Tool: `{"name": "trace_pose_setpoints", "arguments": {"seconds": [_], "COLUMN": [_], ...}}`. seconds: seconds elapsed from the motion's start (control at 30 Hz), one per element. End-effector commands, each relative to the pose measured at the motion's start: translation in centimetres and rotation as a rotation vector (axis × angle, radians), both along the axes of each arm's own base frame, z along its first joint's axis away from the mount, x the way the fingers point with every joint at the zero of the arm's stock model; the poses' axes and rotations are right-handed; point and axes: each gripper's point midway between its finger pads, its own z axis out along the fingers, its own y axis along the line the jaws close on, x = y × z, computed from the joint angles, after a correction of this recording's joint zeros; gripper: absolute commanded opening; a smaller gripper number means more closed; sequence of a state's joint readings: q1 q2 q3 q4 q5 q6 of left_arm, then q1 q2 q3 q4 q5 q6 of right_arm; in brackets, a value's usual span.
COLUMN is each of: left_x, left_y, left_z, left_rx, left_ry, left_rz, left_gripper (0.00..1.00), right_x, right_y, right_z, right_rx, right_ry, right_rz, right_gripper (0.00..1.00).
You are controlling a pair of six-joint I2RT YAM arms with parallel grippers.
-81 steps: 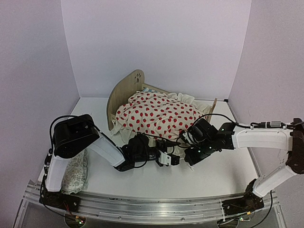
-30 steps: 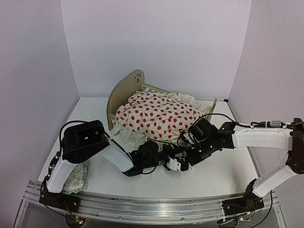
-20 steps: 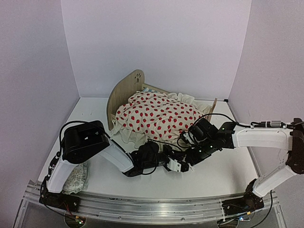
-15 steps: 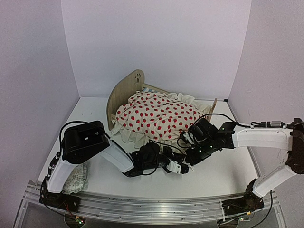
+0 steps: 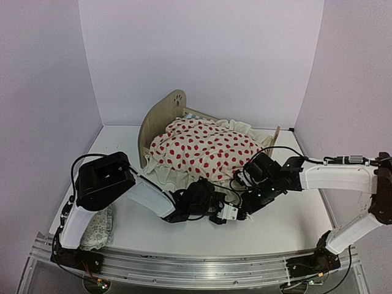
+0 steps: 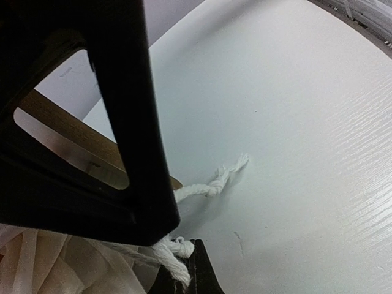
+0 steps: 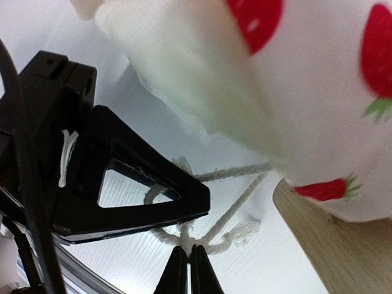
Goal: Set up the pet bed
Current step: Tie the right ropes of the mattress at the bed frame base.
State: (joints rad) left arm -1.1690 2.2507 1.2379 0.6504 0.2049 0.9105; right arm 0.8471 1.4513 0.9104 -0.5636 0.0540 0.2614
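Plywood bed (image 5: 160, 116) is set at the rear centre of the table (image 5: 288, 222), with the headboard to the left and the footboard to the right. It is heaped over with a cream, red-dotted blanket (image 5: 202, 147), whose ruffle is spilled over the near side. White cord (image 6: 205, 188) is trailed onto the table off the near corner. This cord is clamped by the left gripper (image 6: 179, 246), and a knot in it is pinched by the nearly closed right gripper (image 7: 187, 269), just beside the left. A pillow (image 5: 98, 228) is seen by the left arm's base, well apart from the bed.
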Motion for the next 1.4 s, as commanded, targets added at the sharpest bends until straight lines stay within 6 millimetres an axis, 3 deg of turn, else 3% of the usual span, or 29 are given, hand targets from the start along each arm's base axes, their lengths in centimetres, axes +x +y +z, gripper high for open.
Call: {"name": "trace_pose_setpoints", "arguments": {"seconds": [0.0,0.17,0.47,0.8,0.93,1.17,1.37], "left_x": [-0.6,-0.5,0.9,2.2,3.0,3.4,3.8], "left_y": [-0.4,-0.6,-0.9,-0.8,-0.9,-0.8,-0.3], "left_z": [2.8,2.9,3.7,5.3,5.5,5.4,6.8], "left_rx": [-0.007,0.015,0.015,0.016,0.046,0.077,0.075], "left_ry": [0.159,0.205,0.27,0.385,0.44,0.477,0.592], "left_rz": [0.018,0.016,0.049,0.079,0.105,0.114,0.079], "left_gripper": [0.0,0.0,0.0,0.0,0.0,0.0,0.0], "right_x": [1.6,1.9,2.4,1.7,0.4,-1.7,-0.8], "right_y": [0.9,1.1,1.5,-1.2,-2.6,-3.7,-4.0], "right_z": [2.1,2.5,3.9,6.5,6.0,3.2,2.8], "right_rx": [0.031,0.04,0.067,0.127,0.177,0.2,0.255], "right_ry": [-0.078,-0.083,-0.107,-0.176,-0.137,-0.021,-0.054], "right_rz": [-0.018,-0.033,-0.051,-0.178,-0.276,-0.382,-0.491], "right_gripper": [0.06,0.16,0.22,0.25,0.21,0.19,0.2]}}
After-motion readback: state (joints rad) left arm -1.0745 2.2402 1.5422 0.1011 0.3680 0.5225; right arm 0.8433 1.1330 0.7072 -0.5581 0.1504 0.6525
